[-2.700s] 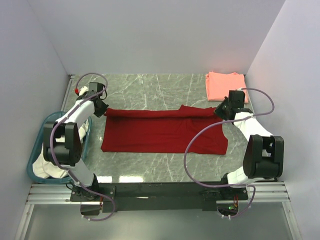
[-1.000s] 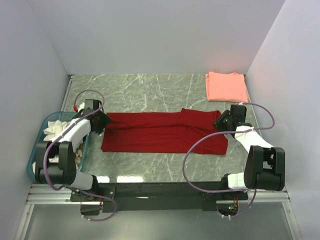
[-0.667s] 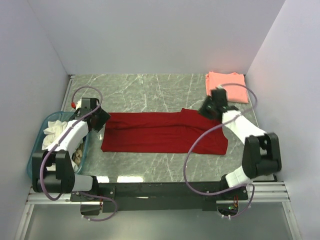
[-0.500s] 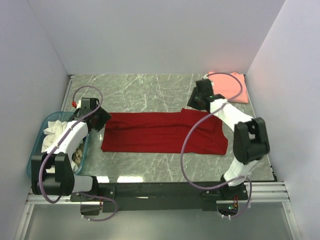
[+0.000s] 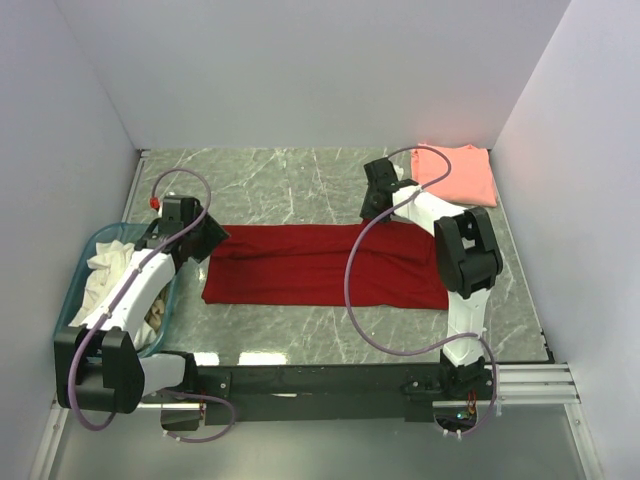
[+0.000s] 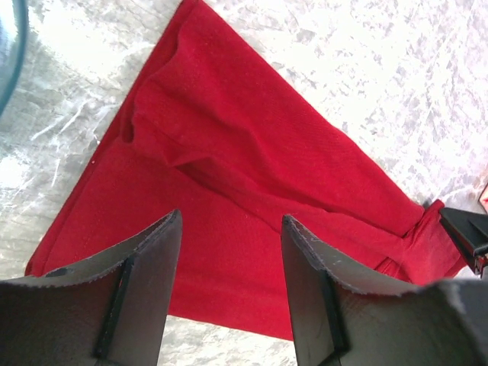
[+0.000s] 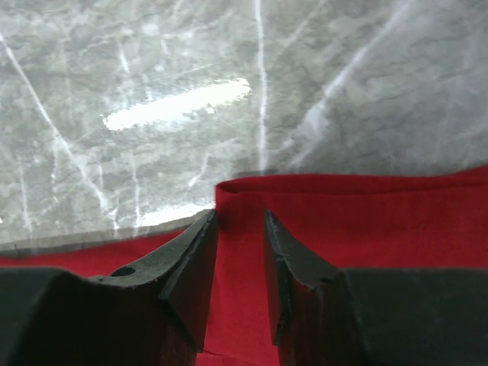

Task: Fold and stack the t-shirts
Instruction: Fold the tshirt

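The deep red t-shirt (image 5: 325,266) lies folded into a long band across the middle of the table, and it also fills the left wrist view (image 6: 229,152). A salmon-pink t-shirt (image 5: 456,172) lies folded in the back right corner. My left gripper (image 5: 212,242) hovers over the red band's left end, open, with only cloth below its fingers (image 6: 230,219). My right gripper (image 5: 372,211) sits at the band's back edge, right of the middle. Its jaws stand narrowly open over a folded corner of red cloth (image 7: 229,191), gripping nothing (image 7: 239,219).
A blue basket (image 5: 72,300) holding white cloths stands off the table's left edge, under my left arm; its rim shows in the left wrist view (image 6: 14,46). Grey walls close in the back and both sides. Bare marble (image 5: 290,180) lies behind the red shirt.
The red shirt's back edge, held up earlier, now lies flat. My right arm has swung from the shirt's right end leftward to its back edge. My left gripper has edged right.
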Tool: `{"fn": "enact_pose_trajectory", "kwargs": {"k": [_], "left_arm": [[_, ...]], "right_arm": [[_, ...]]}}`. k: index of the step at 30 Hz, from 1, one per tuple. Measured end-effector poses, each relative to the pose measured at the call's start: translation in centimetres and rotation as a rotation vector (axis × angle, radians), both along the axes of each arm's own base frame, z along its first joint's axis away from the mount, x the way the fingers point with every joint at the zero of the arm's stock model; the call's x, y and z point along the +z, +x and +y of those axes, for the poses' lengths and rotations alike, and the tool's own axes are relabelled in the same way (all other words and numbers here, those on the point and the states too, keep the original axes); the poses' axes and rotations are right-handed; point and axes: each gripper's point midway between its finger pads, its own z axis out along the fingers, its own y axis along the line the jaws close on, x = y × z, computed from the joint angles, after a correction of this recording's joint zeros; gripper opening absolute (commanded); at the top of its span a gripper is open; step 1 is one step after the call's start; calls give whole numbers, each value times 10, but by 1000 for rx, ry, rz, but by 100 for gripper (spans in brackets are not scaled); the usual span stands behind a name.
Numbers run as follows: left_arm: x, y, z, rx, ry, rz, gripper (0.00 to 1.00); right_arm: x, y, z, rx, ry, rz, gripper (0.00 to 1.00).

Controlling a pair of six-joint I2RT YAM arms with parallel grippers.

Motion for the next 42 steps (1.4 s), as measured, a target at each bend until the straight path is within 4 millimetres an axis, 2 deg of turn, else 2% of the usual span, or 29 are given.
{"fn": "enact_pose_trajectory", "kwargs": {"k": [6,12,13,16,19,23,27,32,35,42], "left_arm": [[-4,-4,-4,-17,0,10,58],[-11,-9,-9,-35,-3,28,57],[-12,-10,-10,-38,-4,30,57],[-14,-11,-13,-45,-6,31,58],[-18,-13,-18,-50,-13,38,58],[-33,-17,-23,-43,-29,74,57],[-47,-16,-25,-22,-42,115,56],[-56,-8,-27,-6,-51,148,55],[-55,3,-29,-4,-53,147,55],[-51,28,-33,-4,-56,132,54]], "right_arm": [[-2,0,3,4,-10,1,34],[-13,-1,3,1,-21,21,20],[-15,-1,3,1,-22,25,14],[-16,-1,3,-3,-20,22,2],[-14,-4,1,-11,-13,8,0],[-4,-22,-6,-25,-12,-4,0],[21,-37,-12,-33,5,-54,0],[50,-54,-10,-29,45,-130,0],[52,-68,-6,-17,60,-143,0],[35,-112,0,5,88,-118,0]]}}
